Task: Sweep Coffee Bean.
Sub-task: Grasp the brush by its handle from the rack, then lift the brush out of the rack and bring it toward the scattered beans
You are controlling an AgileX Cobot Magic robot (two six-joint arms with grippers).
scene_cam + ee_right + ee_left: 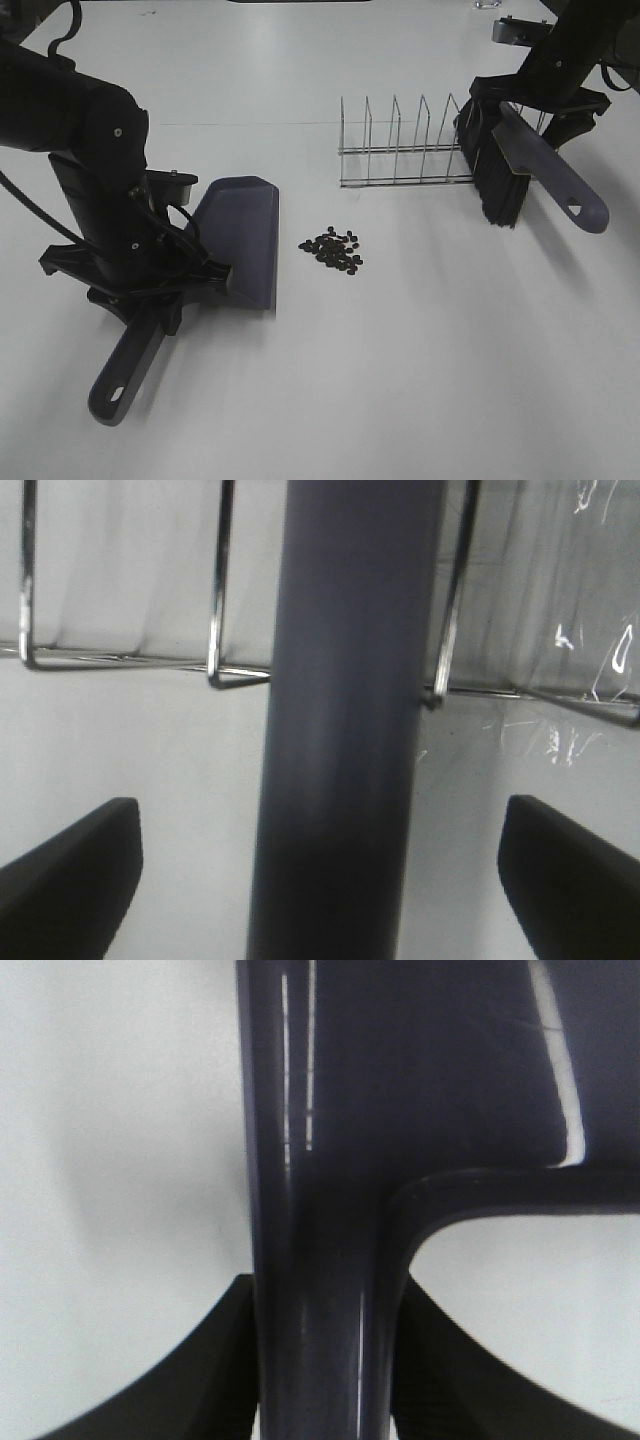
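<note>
A small pile of dark coffee beans [332, 250] lies on the white table, just right of the purple-grey dustpan [240, 240]. The pan's open edge faces the beans. My left gripper [165, 300] is shut on the dustpan handle [320, 1320], its fingers [210, 1370] pressed against both sides. At the back right a brush with black bristles [492, 175] leans at the wire rack. My right gripper [320, 850] stands open around the brush handle [345, 680], with a wide gap between the handle and each finger [75, 875].
A chrome wire rack [405, 140] stands at the back, between the beans and the brush. The brush handle's end [582, 208] points to the right edge. The dustpan handle's end [112, 392] reaches toward the front left.
</note>
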